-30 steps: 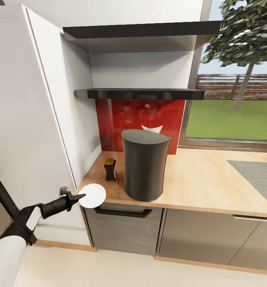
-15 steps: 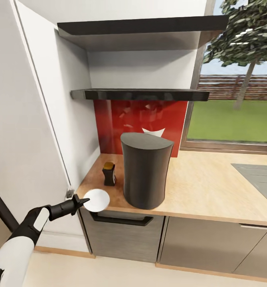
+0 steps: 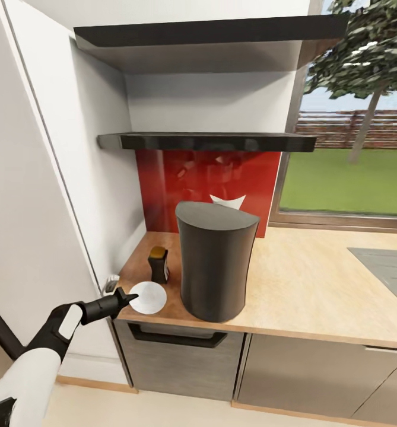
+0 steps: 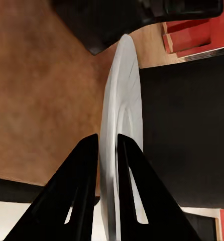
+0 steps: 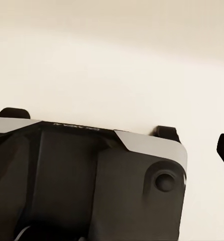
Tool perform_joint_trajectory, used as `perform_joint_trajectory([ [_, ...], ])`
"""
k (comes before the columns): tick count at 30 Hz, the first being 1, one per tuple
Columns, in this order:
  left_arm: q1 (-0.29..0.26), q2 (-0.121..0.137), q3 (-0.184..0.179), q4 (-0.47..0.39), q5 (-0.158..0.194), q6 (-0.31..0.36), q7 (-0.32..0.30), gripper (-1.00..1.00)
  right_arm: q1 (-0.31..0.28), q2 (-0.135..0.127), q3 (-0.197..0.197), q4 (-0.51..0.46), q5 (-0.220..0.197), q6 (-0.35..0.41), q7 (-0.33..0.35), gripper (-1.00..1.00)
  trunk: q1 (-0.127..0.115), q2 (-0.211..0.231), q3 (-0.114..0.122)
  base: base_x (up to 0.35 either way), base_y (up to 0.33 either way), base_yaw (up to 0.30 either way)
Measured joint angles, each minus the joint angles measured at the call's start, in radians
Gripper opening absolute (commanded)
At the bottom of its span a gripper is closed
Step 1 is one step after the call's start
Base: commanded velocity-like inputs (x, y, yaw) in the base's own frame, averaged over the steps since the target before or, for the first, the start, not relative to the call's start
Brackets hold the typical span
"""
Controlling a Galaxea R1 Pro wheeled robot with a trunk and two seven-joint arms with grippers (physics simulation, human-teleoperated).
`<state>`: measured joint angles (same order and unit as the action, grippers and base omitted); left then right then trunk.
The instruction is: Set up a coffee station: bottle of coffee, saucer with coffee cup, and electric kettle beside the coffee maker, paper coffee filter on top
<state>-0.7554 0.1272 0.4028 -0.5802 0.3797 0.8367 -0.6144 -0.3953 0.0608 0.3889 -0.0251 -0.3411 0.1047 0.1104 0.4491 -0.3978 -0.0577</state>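
- Head view: the left gripper [image 3: 126, 295] pinches the saucer [image 3: 148, 297] by its rim over the kitchen countertop [image 3: 305, 284], front-left corner, near the bottle of coffee [image 3: 159, 264] and coffee maker [image 3: 213, 267].
- Left wrist view: both fingers [image 4: 79, 196] clamp the saucer's [image 4: 121, 130] edge.
- Right wrist view: right pincer's state cannot be told.

White saucer [image 3: 148, 297], seemingly above countertop [image 3: 305, 284]
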Motion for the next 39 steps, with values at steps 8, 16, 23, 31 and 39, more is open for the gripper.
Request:
perform_joint_trajectory([
  [8,0.006,-0.002,-0.001,0.012,0.001,0.0,0.0,-1.0,-0.001,0.001,0.0,0.0,0.001,0.0,0.0,1.0,0.0,0.0,0.0,0.032,-0.003,0.0],
  [16,0.006,-0.003,-0.004,0.019,0.0,0.0,0.0,-1.0,0.0,0.001,0.0,0.0,0.001,0.001,0.0,1.0,0.0,0.0,0.0,0.11,0.0,0.0],
  [23,0.006,-0.02,-0.006,0.022,-0.003,0.0,0.012,-1.0,0.0,0.001,0.0,0.0,0.001,0.0,0.0,1.0,0.0,0.0,0.0,0.049,-0.023,0.0],
  [31,0.006,-0.028,-0.006,0.022,0.0,0.0,0.042,-1.0,0.0,0.001,0.0,0.0,0.001,0.0,0.0,1.0,0.0,0.0,0.0,0.087,-0.052,0.0],
  [39,0.006,-0.029,-0.008,0.023,0.0,0.001,0.043,-1.0,0.0,0.001,0.0,0.0,0.001,0.0,0.0,1.0,0.0,0.0,0.0,0.001,0.0,0.0],
])
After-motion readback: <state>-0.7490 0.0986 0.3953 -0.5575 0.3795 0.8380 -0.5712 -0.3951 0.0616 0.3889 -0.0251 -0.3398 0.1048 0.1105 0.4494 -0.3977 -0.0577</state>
